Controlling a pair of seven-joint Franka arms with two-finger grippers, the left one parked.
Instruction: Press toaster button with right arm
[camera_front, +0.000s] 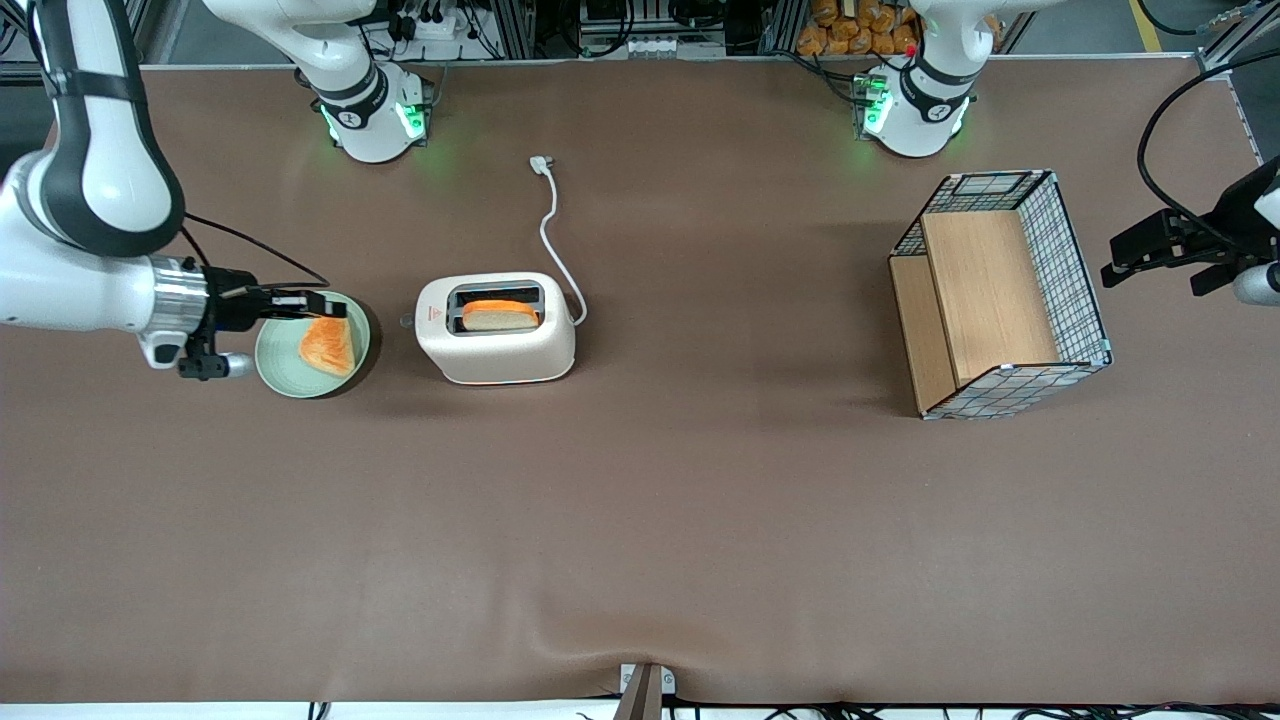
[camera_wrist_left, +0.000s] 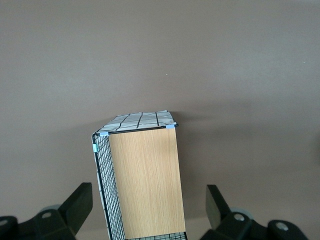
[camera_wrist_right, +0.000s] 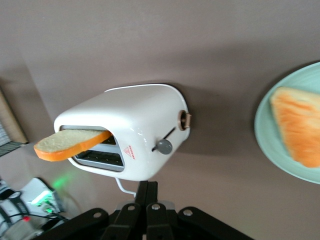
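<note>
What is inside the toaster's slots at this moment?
One slot of the toaster holds a bread slice standing partly out; its lower part is hidden inside. The other slot looks dark and empty. The gripper hangs above the green plate, with fingers shut.

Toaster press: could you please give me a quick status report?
Gripper shut, hovering over the plate beside the toaster. Toaster button not yet touched. Bread slice sits in one slot. Nothing between gripper and button.

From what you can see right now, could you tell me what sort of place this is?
Most likely a robotics lab staging a kitchen task. The right arm is bench-mounted, its gripper, fingers shut, over a green plate beside the toaster; cabling and electronics line the table's edge.
</note>
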